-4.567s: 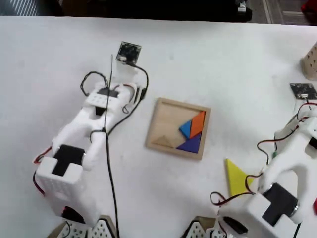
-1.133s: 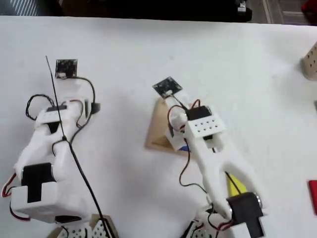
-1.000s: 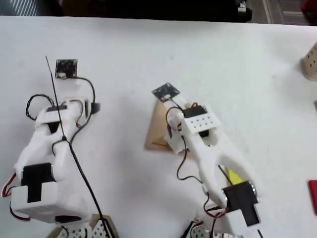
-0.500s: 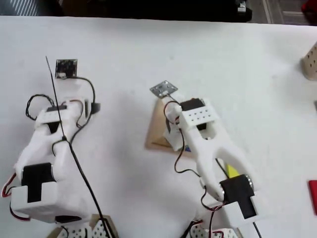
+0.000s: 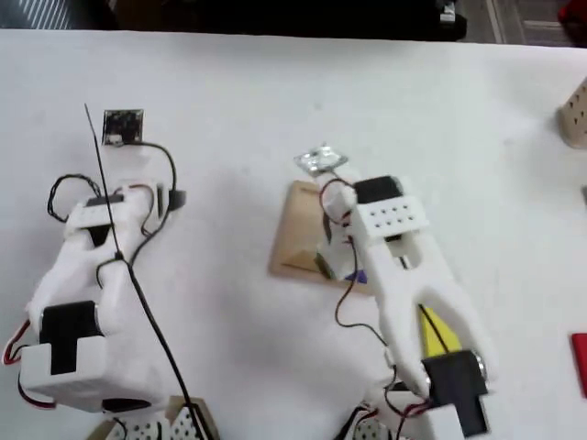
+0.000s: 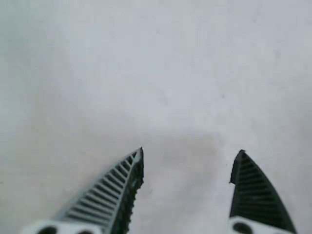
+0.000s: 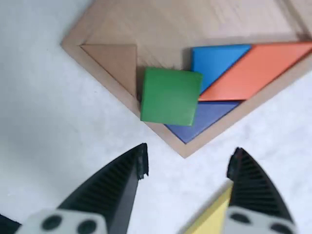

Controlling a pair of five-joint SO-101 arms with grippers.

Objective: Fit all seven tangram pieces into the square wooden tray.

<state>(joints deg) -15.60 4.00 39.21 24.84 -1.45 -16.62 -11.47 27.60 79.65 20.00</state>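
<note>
While right gripper (image 7: 189, 155) hangs just off tray corner, jaws spread, holding nothing, green square (image 7: 170, 96) lies near its tips, one corner over rim of square wooden tray (image 7: 161, 22), partly covering dark blue triangle (image 7: 201, 125). Inside tray: tan triangle (image 7: 114, 59), blue piece (image 7: 217, 61), orange parallelogram (image 7: 258, 68). Yellow triangle (image 5: 431, 332) on table under right arm. Left gripper (image 6: 189, 155) spread, holding nothing, over white table (image 6: 146, 73).
</note>
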